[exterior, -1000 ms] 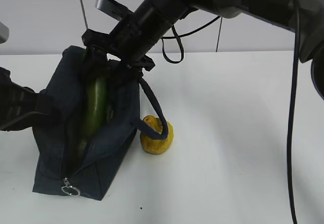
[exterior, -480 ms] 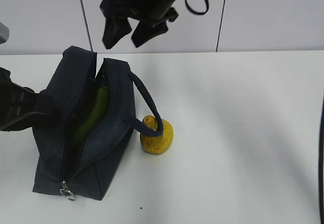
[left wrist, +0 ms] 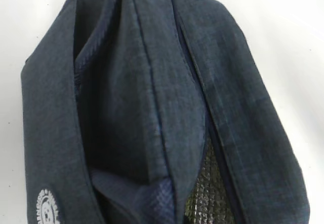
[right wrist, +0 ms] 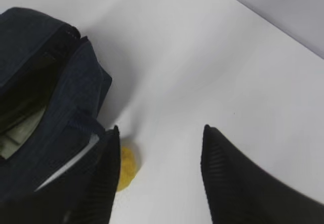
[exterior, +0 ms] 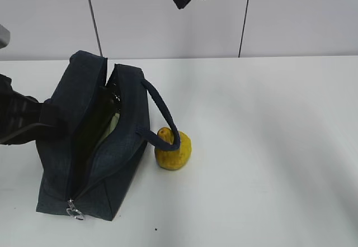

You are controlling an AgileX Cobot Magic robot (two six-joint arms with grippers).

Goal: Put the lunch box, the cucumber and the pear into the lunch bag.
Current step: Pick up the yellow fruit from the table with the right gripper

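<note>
The lunch bag (exterior: 92, 146) lies unzipped at the table's (exterior: 268, 146) left, its long axis running from the near zipper ring toward the back wall; wide bare tabletop spreads to its right. The pear (exterior: 173, 149) sits just beside the bag under a strap loop; the right gripper (right wrist: 159, 173) hangs high above, jaws apart and empty; the left gripper (exterior: 22, 118) is clenched on the bag's left side.

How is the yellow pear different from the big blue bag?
The pear is small, round and yellow, while the bag is big, boxy and dark blue. The pear looks solid and lumpy; the bag is soft cloth with a strap and a zipper. The pear sits closed up on its own, but the bag gapes open at the top. Both rest on the white table, touching side by side.
</note>
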